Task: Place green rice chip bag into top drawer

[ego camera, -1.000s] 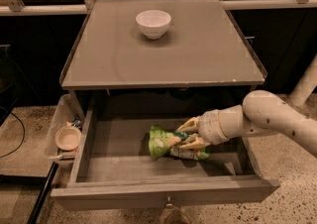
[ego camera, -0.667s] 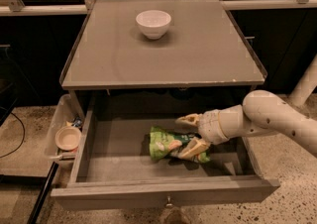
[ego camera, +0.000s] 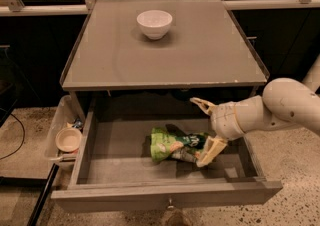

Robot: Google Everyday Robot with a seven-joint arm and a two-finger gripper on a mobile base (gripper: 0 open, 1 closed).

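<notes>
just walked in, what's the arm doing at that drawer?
The arm's gripper is inside the open top drawer, fingers spread wide. The green rice chip bag lies on the drawer floor, its right end next to the lower finger. A white bowl sits on the cabinet top above.

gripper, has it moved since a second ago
Yes. The gripper has backed off slightly rightward, toward the right wall of the top drawer, and opened off the green rice chip bag.
</notes>
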